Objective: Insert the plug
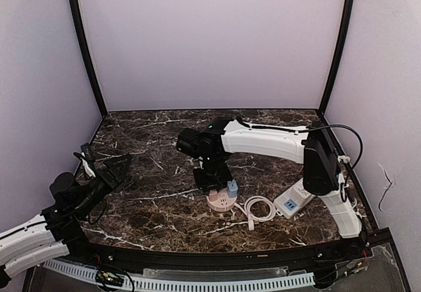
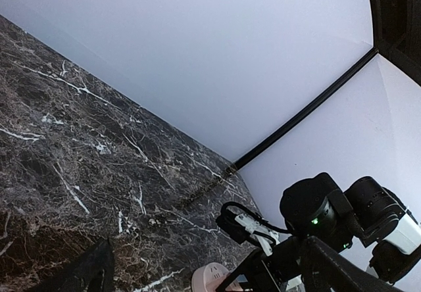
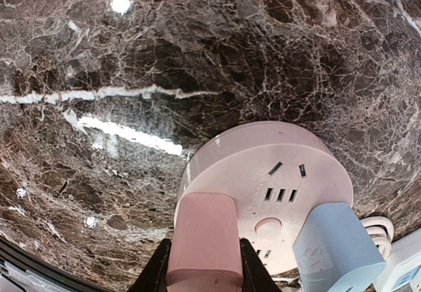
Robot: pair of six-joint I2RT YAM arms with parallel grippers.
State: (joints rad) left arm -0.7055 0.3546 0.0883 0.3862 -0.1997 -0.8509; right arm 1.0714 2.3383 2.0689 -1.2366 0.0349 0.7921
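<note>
Grip came first: the right claw (image 3: pixel 205 269) was closed on the pink plug (image 3: pixel 204 236), one black finger (image 3: pixel 156 271) pressed to each flank. The plug was a smooth, matte, rounded block whose long axis ran from 6 to 12 o'clock in the wrist view, in line with the claw's reach. Its far end met the round pink socket hub (image 3: pixel 263 180) at the disc's 7 o'clock edge. Whether the prongs were seated could not be told.

The hub was glossy plastic, a low disc with narrow slots (image 3: pixel 279 194) and a shallow round button near its middle. These free slots lay toward 1 o'clock from the held plug, so any correction would probably go that way. A pale blue plug (image 3: pixel 335 246) of similar blocky shape stood on the hub's 4 o'clock side.

Beyond that sat a coiled white cable (image 1: pixel 258 210) and a white power strip (image 1: pixel 294 200) on the dark, white-veined, polished marble table (image 3: pixel 99 75). The left claw (image 1: pixel 117 169) hung open at 9 o'clock, well apart, so the right arm was far nearer.
</note>
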